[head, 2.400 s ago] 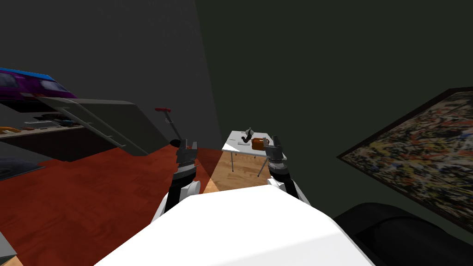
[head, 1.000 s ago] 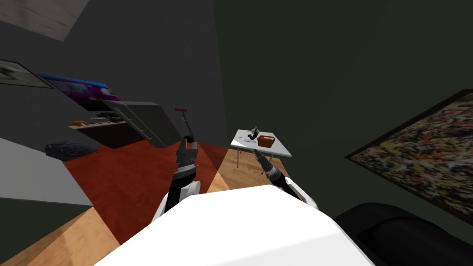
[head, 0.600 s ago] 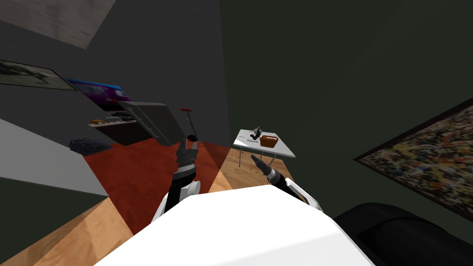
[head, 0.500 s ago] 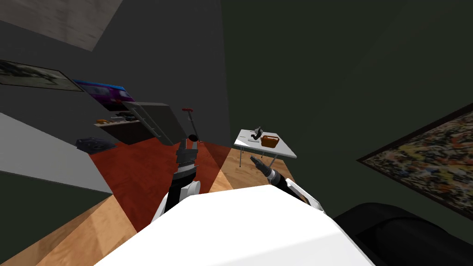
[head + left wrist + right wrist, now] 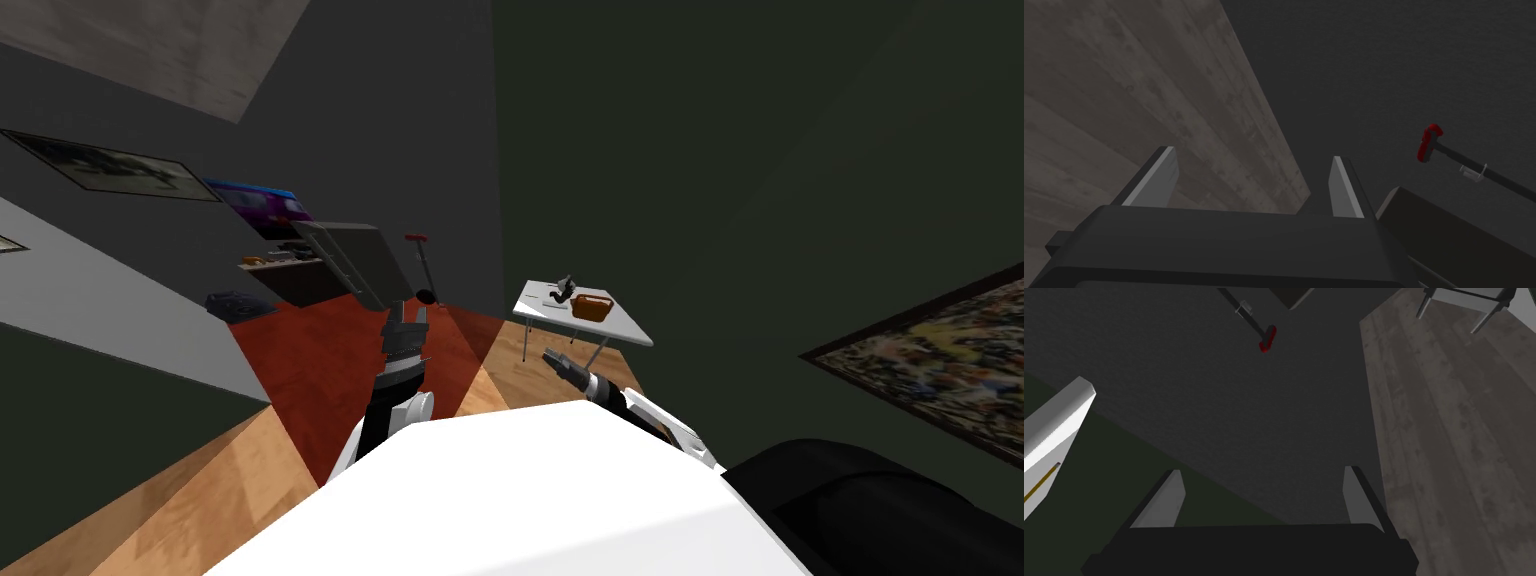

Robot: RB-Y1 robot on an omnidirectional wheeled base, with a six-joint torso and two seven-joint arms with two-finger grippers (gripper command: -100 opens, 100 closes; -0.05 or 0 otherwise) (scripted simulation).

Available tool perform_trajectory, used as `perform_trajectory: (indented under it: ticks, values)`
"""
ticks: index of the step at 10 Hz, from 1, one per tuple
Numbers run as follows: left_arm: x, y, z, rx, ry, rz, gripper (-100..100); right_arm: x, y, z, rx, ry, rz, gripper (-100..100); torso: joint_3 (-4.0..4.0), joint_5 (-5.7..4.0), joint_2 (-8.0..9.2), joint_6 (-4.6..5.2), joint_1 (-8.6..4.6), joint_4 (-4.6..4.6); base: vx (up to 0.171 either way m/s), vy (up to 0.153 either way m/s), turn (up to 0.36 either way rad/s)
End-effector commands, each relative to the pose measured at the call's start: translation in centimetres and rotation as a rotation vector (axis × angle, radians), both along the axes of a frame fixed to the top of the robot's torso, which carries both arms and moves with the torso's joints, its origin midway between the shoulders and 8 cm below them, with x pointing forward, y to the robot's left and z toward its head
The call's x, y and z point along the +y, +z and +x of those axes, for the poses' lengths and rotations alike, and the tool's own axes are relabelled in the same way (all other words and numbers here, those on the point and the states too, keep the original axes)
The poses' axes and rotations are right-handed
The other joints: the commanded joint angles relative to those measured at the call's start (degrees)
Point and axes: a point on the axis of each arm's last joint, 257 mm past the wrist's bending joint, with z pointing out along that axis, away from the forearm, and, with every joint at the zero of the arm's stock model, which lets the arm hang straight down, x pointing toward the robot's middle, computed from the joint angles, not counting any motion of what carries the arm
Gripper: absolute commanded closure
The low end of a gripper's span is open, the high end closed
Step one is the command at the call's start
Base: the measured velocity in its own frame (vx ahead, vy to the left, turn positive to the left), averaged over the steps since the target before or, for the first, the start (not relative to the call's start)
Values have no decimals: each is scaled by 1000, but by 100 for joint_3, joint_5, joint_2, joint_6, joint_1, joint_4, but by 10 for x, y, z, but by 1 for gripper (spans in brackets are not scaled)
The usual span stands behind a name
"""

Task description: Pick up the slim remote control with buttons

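Right gripper (image 5: 548, 355) hangs low and fwd of the torso, aimed toward a white desk (image 5: 622, 327). Its fingers (image 5: 1161, 505) stand spread, w/ nothing btwn them. Left gripper (image 5: 410, 312) is held upright over a red patch of floor (image 5: 320, 350), its fingers (image 5: 1156, 182) likewise apart and empty.

On the desk, well apart from both grippers, sit an orange-brown basket (image 5: 591, 307) and a dark upright obj. (image 5: 565, 288) just beside it. A thin pale sliver lies flat near that obj., prob. the remote (image 5: 551, 301), tho too small to make out buttons.

Beyond the left gripper a dark rod w/ a red handle (image 5: 417, 238) stands next to a grey slanted panel (image 5: 352, 262). Farther off is a low shelf (image 5: 290, 268) w/ small items that cannot be told apart. A splatter-pattern painting (image 5: 940, 355) hangs on the dark green wall at right.
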Motion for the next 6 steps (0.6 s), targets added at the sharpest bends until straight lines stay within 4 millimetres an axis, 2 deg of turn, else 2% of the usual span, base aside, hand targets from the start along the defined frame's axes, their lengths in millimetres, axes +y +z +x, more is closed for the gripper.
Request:
perform_trajectory:
  ticks: [1, 2, 3, 4, 5, 6]
  values:
    - [0, 0, 0, 0, 0, 0, 0, -4, -14, -5, 22, 24, -56, -100, 0, 0, 0, 0, 0, 0, -3, 64, 68]
    - [0, 0, 0, 0, 0, 0, 0, -11, -40, -13, 58, 44, -119, -100, -1, 1, -2, 3, -2, 0, 0, 69, 120]
    - [0, 0, 0, 0, 0, 0, 0, -15, -42, -15, 62, 55, -141, -100, -2, 0, -4, 0, 0, -1, 2, 52, 75]
    - [0, 0, 0, 0, 0, 0, 0, -24, -66, -23, 96, 78, -207, -100, -2, 1, -3, 4, -5, 0, 7, 60, 132]
    - [0, 0, 0, 0, 0, 0, 0, -31, -69, -26, 102, 90, -237, -100, -3, 0, -5, 1, -4, -1, 13, 66, 88]
    - [0, 0, 0, 0, 0, 0, 0, -42, -90, -35, 132, 114, -302, -100, -4, 1, -7, 3, -2, -1, 23, 87, 156]
